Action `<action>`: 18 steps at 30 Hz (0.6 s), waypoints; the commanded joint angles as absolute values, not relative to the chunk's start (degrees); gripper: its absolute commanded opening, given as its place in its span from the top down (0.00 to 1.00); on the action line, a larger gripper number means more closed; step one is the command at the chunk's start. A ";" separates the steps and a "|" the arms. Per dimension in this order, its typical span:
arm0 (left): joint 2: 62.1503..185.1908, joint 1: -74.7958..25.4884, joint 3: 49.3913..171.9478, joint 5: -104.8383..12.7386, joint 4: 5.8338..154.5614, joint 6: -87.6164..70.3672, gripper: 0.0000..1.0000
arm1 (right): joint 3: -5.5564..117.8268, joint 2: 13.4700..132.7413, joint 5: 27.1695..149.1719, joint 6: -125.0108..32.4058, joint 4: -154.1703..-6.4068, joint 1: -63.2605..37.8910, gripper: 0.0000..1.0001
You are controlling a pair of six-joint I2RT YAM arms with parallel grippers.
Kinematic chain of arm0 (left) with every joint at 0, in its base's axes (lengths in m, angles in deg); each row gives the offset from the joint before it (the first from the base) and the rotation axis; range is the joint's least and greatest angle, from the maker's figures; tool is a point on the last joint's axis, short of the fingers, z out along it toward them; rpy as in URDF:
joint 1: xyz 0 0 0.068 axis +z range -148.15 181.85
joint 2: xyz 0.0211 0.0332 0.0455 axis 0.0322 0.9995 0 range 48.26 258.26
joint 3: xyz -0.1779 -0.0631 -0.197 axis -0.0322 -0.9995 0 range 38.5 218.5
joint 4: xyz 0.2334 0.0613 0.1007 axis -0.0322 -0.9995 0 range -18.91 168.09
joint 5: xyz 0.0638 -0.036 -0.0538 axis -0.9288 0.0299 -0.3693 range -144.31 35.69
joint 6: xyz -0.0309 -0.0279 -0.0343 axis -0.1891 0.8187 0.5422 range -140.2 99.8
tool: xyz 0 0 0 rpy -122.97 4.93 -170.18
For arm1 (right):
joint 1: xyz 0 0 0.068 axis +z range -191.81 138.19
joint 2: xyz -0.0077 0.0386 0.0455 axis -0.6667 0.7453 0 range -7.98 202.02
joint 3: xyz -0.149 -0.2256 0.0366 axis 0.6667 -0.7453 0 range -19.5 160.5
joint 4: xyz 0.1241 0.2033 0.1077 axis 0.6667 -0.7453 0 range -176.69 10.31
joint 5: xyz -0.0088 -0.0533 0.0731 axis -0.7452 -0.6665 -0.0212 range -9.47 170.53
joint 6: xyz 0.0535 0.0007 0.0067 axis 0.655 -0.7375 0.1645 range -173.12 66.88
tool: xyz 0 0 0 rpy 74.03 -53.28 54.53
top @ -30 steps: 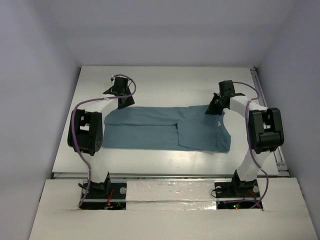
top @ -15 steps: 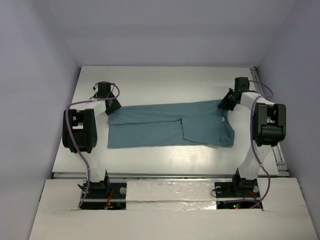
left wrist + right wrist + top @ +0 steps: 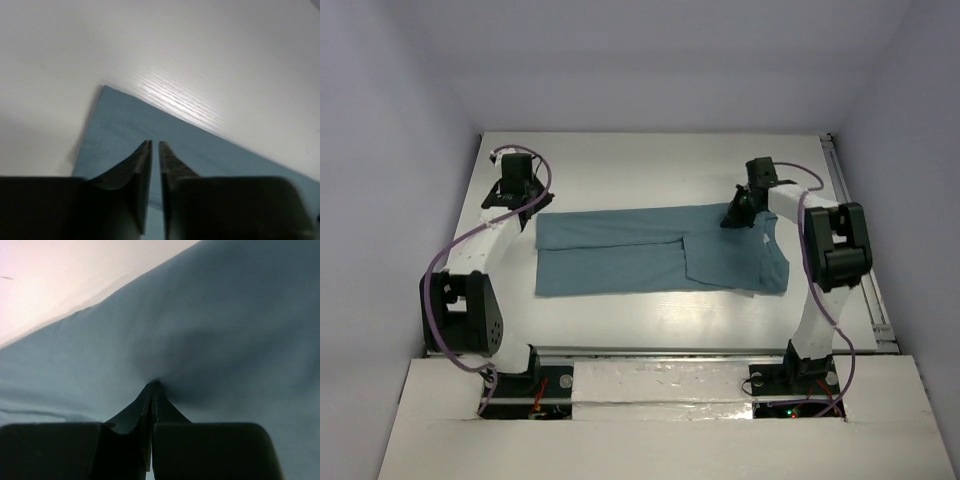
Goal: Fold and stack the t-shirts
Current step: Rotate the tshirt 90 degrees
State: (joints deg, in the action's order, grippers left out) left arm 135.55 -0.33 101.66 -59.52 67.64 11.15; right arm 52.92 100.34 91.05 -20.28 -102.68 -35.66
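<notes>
One teal-blue t-shirt (image 3: 620, 255) lies flat on the white table (image 3: 650, 165), folded into a long band, with a doubled flap at its right end. My left gripper (image 3: 523, 200) hovers just beyond the shirt's far left corner. In the left wrist view its jaws (image 3: 154, 143) stand almost closed, with only a thin gap and no cloth between them, above the cloth (image 3: 120, 125). My right gripper (image 3: 732, 218) is at the shirt's far edge, right of the middle. In the right wrist view it (image 3: 154, 384) is shut, and the cloth (image 3: 225, 315) puckers at its tips.
A metal rail (image 3: 858, 240) runs along the table's right edge. The table's near edge (image 3: 660, 350) lies in front of the shirt. Pale walls enclose the table at the back and on both sides.
The shirt was drawn slightly to the right and now lies still. My left gripper has moved off the left corner towards the far left. My right gripper has slid left along the far edge.
</notes>
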 commanded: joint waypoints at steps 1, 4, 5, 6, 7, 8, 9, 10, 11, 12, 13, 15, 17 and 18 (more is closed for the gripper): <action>130.80 -4.38 102.75 -59.94 66.05 10.21 0.94 | 62.11 109.49 89.59 -19.19 -103.15 -34.08 1.00; 127.81 -8.87 101.87 -59.94 65.18 10.29 1.00 | 70.91 117.24 90.54 -19.02 -104.99 -33.38 1.00; 127.11 -10.18 101.61 -59.76 64.74 10.64 1.00 | 78.77 122.92 90.72 -18.67 -105.61 -32.68 1.00; 125.80 -12.46 100.74 -59.85 64.04 11.69 1.00 | 83.37 126.03 92.90 -18.32 -105.88 -32.67 1.00; 125.09 -13.61 100.12 -59.85 63.77 12.31 1.00 | 88.38 129.45 94.05 -17.70 -106.84 -31.80 1.00; 124.38 -14.58 99.50 -59.41 63.42 13.10 1.00 | 102.09 133.31 95.20 -15.78 -108.16 -30.49 1.00; 122.90 -15.72 98.37 -59.41 62.72 14.50 1.00 | 111.28 142.75 97.82 -14.20 -109.65 -29.78 1.00; 122.36 -17.56 97.92 -59.93 62.02 15.12 1.00 | 121.72 148.33 99.67 -12.35 -111.40 -29.16 1.00; 121.66 -18.53 97.74 -61.07 60.88 15.91 1.00 | 140.27 153.86 102.21 -5.55 -109.33 -28.55 1.00; 120.52 -19.24 97.74 -61.43 58.52 16.44 1.00 | 143.85 160.62 105.11 0.26 -104.35 -27.84 0.97; 120.08 -20.55 98.00 -62.13 57.28 17.40 1.00 | 142.41 160.69 110.19 6.58 -87.68 -27.84 0.90; 118.24 -21.09 98.61 -63.89 54.55 18.29 1.00 | 133.22 156.41 110.68 19.02 -73.51 -26.44 0.60; 116.83 -21.80 99.49 -63.80 52.61 18.12 1.00 | 130.09 149.81 111.46 14.40 -73.44 -26.43 0.36; 115.69 -22.32 99.93 -63.72 51.47 17.86 1.00 | 129.22 147.00 112.77 12.56 -74.15 -26.43 0.15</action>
State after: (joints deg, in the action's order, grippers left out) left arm 119.90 -21.62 98.27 -61.69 55.72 16.57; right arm 130.14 157.23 106.22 7.55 -85.58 -27.75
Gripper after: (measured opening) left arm 0.003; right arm 0.724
